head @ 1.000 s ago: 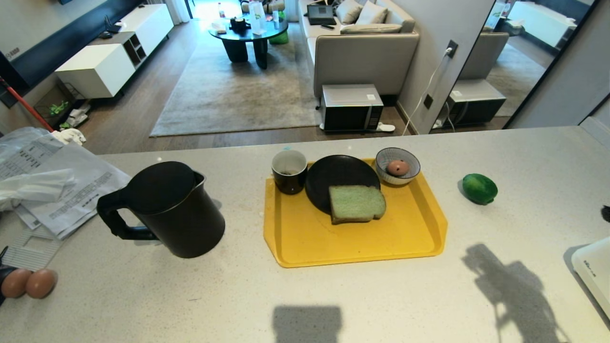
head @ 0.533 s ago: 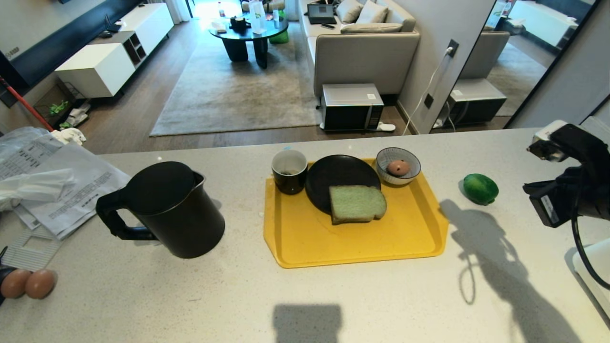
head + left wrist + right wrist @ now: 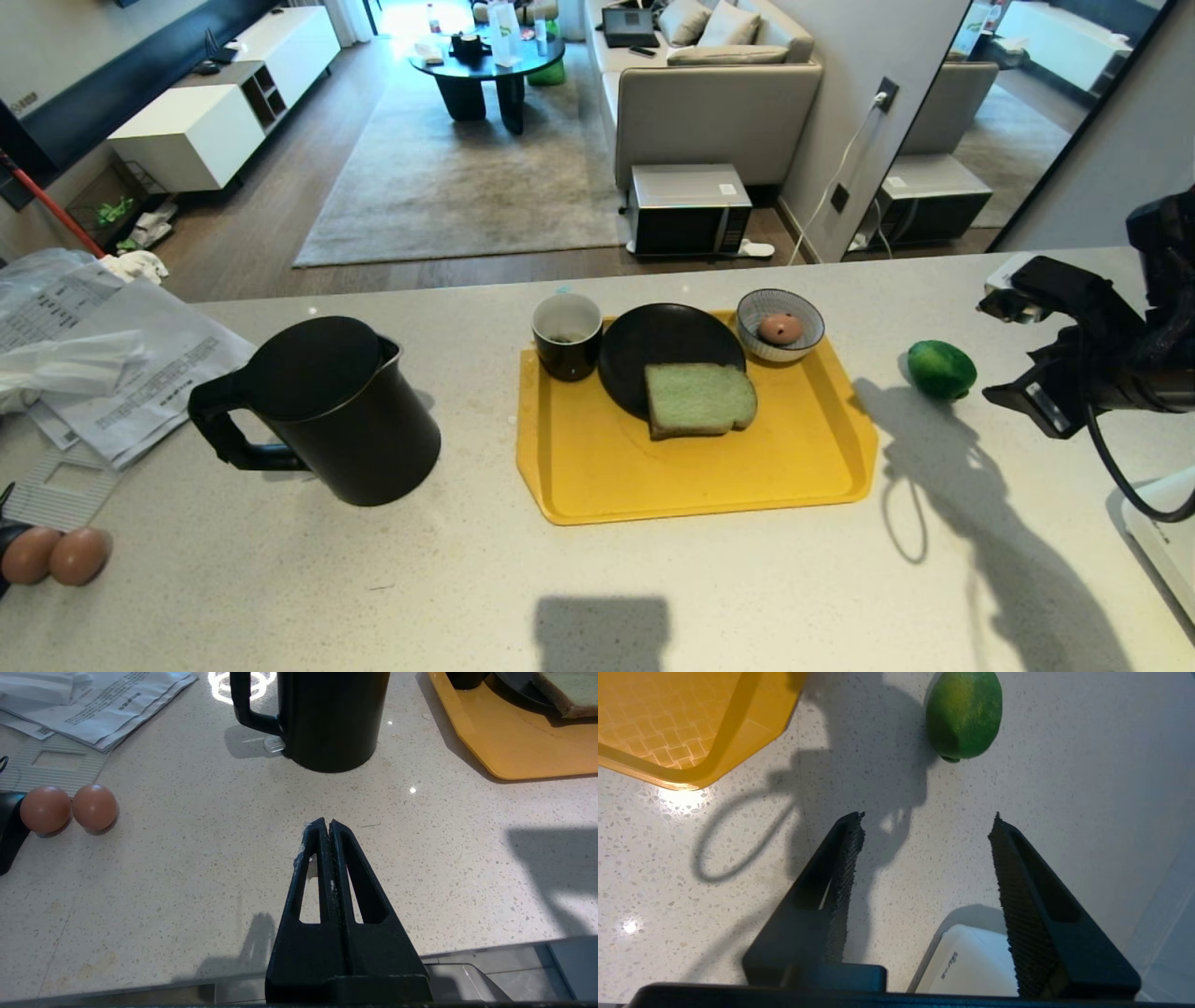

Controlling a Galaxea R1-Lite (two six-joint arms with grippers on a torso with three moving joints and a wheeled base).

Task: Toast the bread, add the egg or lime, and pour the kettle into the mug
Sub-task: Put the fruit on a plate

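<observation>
- Lying on the yellow tray (image 3: 607, 485) at the middle of the head view, the bread (image 3: 698, 399), its far edge overlapping the black plate (image 3: 653, 341).
- Standing at the tray's upper left corner, touching or just beside the plate, the mug (image 3: 566, 336), black outside and white inside.
- At the tray's upper right corner, a small striped bowl (image 3: 780, 324) with a brownish egg (image 3: 779, 328) in it.
- Right of the tray on the speckled counter (image 3: 467, 579), apart from it, the lime (image 3: 941, 370); in the right wrist view the lime (image 3: 963, 714) sits beyond the fingertips, untouched.
- At the right edge of the head view, above the counter and near the lime, the right gripper (image 3: 1013, 350); in its wrist view the right gripper (image 3: 927, 819) has jaws spread wide with nothing between them, a white appliance corner (image 3: 966, 961) below.
- Left of the tray, well apart, the kettle (image 3: 331, 411), upright, lid on, handle toward the lower left.
- In the left wrist view, the left gripper (image 3: 325, 826) with fingers pressed together, empty, well above the counter with the kettle beyond.
- At the lower left edge of the head view, two brown eggs (image 3: 56, 555) side by side; papers (image 3: 112, 355) at the left.
</observation>
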